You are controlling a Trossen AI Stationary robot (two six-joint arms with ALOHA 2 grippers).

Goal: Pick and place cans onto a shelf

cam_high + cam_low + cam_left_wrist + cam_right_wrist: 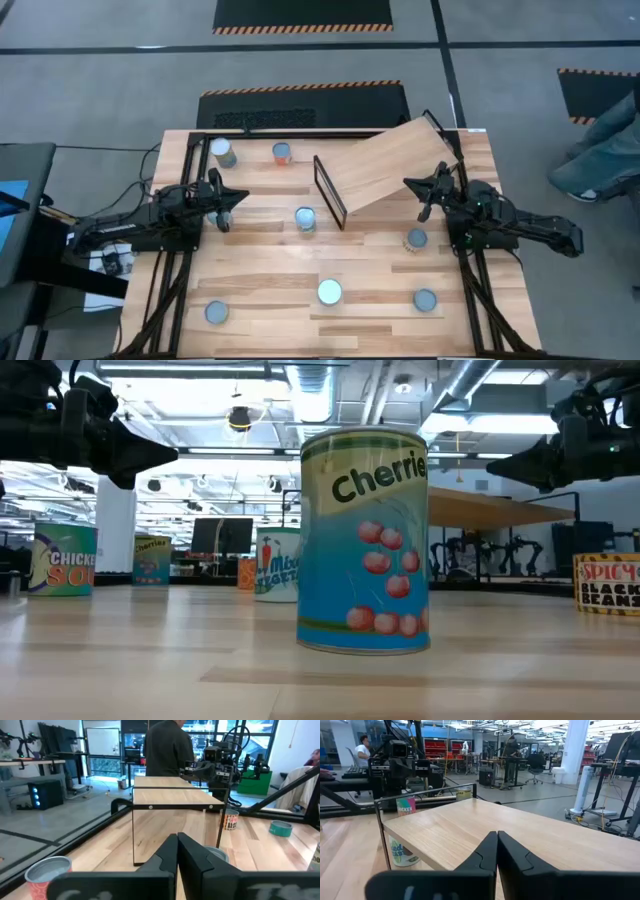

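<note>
Flanking the shelf (385, 165), both end effectors, left (240, 195) and right (410, 183), hover with fingers together.

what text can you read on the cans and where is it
"Cherrie", cut off at the edge: blue cherry can, nearest in the low view.
"CHICKE" over "SOU", cut off: can at far left.
"SPICY BLACK BEANS": can at far right.
"Mix... VEGETA...", partly hidden: white can.
Other labels are too small or blurred.

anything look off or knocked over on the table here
Nothing is spilled or toppled. Only the shelf sits askew, angled across the table rather than square to its edges. The seven cans stand upright, scattered, none on the shelf. Both grippers, left and right, are shut and empty.
</note>
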